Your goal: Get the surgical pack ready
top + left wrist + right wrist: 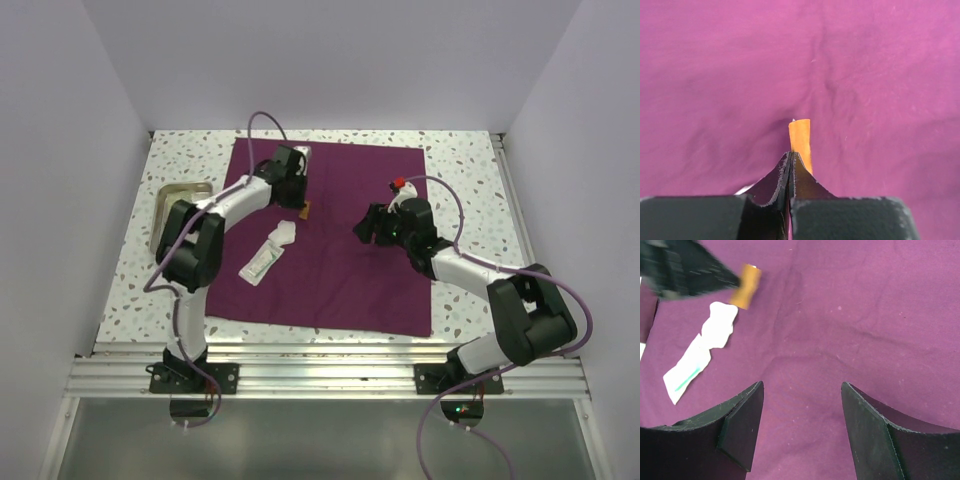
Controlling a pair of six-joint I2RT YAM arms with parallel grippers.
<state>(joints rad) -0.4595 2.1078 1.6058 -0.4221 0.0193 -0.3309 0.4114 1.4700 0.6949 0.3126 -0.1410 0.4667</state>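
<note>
The plum-purple cloth [340, 260] lies spread flat on the table. My left gripper [302, 203] is over its upper middle, shut on a small orange strip [800, 137] that sticks out past the closed tips [791, 155]. The right wrist view shows the same orange strip [746, 286] at the end of the left fingers [685, 270]. Just below it a white gauze piece [284, 232] and a white packet [260, 262] lie on the cloth. My right gripper [368, 228] hovers over the cloth's middle, open [802, 385], with only cloth between its fingers.
A shiny steel tray [180, 195] sits on the speckled table left of the cloth. White walls close in the table on three sides. A metal rail [330, 365] runs along the near edge by the arm bases.
</note>
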